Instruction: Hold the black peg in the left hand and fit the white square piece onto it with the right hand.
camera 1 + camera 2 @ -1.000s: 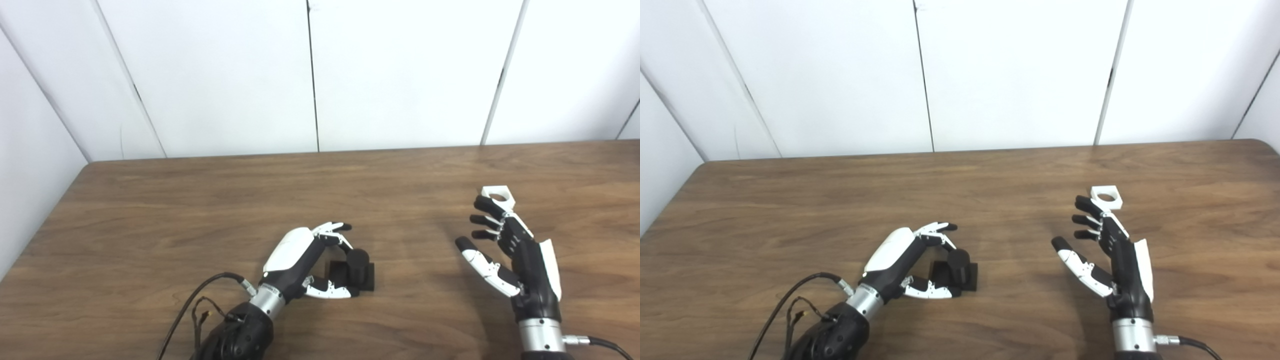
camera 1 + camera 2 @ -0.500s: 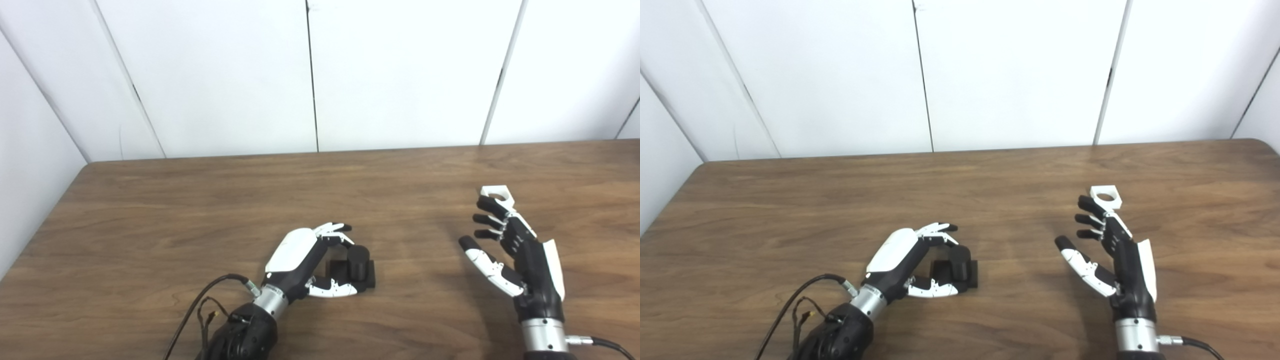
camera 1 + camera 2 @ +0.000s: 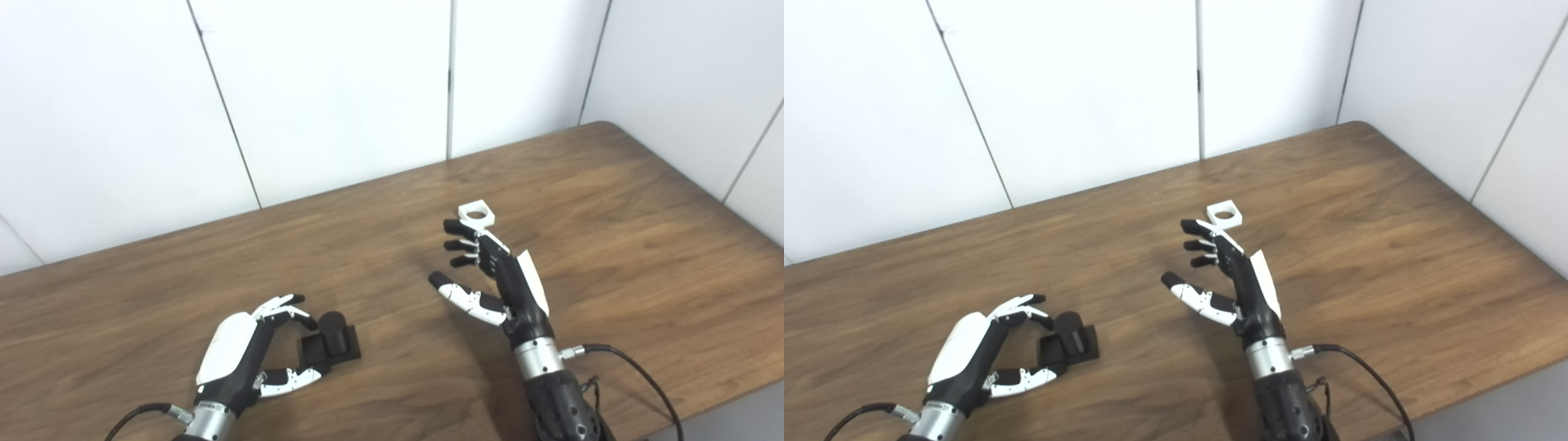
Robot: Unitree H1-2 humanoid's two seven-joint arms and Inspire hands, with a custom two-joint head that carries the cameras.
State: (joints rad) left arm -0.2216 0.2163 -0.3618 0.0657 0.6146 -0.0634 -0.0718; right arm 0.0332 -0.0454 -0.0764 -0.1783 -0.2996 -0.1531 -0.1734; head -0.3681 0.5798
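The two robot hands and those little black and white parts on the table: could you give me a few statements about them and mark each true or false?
1. The white square piece lies on the table. True.
2. The right hand grips the white piece. False: its fingers are spread, holding nothing.
3. The black peg stands near the left hand. True.
4. The white piece already sits on the peg. False: they lie apart.
5. The left hand has lifted the peg. False: it rests on the table.
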